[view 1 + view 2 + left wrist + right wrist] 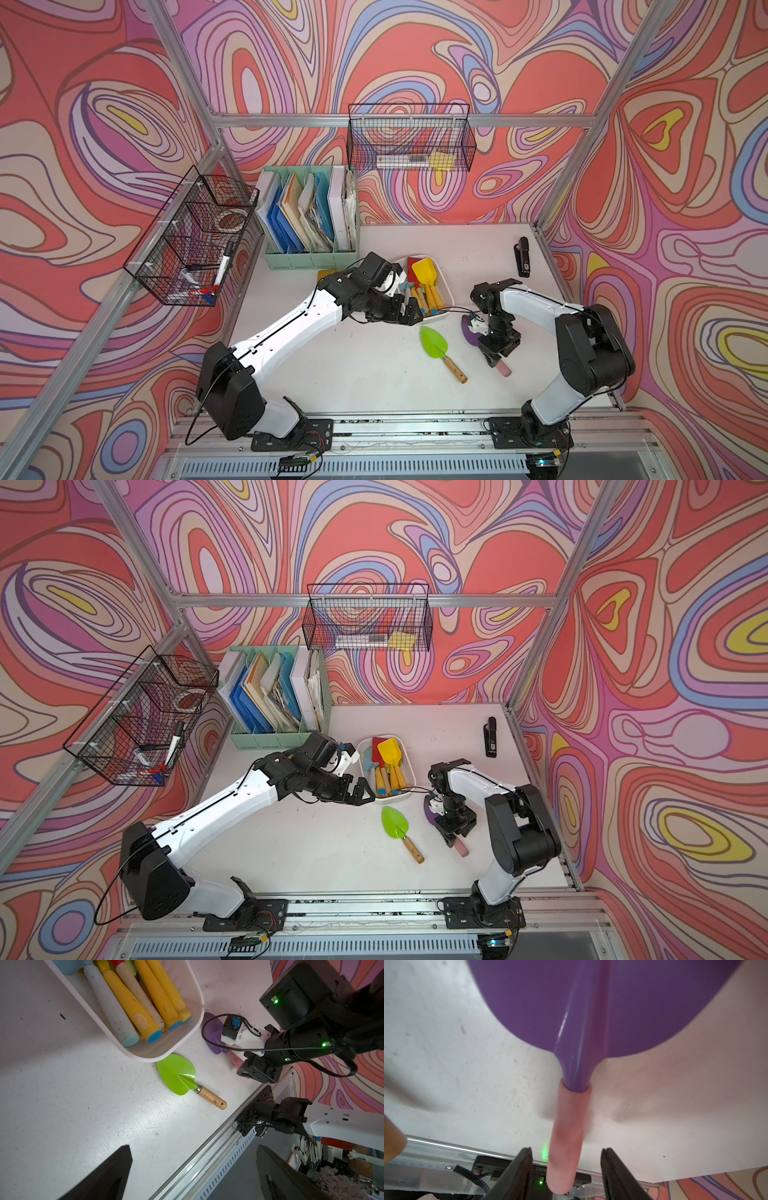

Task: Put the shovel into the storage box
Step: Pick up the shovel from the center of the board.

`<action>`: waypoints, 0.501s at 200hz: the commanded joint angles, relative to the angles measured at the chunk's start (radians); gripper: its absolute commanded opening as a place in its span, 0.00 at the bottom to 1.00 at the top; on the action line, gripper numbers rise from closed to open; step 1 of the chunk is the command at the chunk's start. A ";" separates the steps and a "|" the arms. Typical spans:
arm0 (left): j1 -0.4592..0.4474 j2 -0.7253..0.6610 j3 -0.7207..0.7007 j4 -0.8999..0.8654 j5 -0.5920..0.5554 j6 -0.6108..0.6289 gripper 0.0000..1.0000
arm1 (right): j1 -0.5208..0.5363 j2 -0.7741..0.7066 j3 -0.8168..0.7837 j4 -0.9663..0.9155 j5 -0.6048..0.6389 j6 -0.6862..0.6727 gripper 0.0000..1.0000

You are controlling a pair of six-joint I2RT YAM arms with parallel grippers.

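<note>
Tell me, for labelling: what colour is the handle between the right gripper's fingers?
Pale pink handle, clearest in the right wrist view.

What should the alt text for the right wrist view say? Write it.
A purple shovel with a pink handle lies on a white table, the handle running between the right gripper's two black fingers, which have not yet closed on it.

Both top views are bright and evenly lit, sharp at centre, with frame posts bowing outward toward the edges. In the left wrist view, glare streaks the table (62, 1084) left of centre, and the green shovel (178, 1076) shines. In the right wrist view, the purple shovel (591, 1012) fills 12 o'clock, soft and out of focus, casting diffuse shadows.
</note>
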 commanded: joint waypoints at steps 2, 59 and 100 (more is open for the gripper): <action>0.003 0.011 -0.009 0.010 0.007 0.011 0.99 | 0.010 0.039 0.028 -0.015 0.003 0.015 0.52; 0.003 0.016 -0.009 0.007 0.004 0.011 0.99 | 0.017 0.059 0.036 -0.017 -0.011 0.015 0.35; 0.003 0.016 -0.009 0.007 0.005 0.012 0.99 | 0.018 0.058 0.040 -0.018 -0.031 0.013 0.19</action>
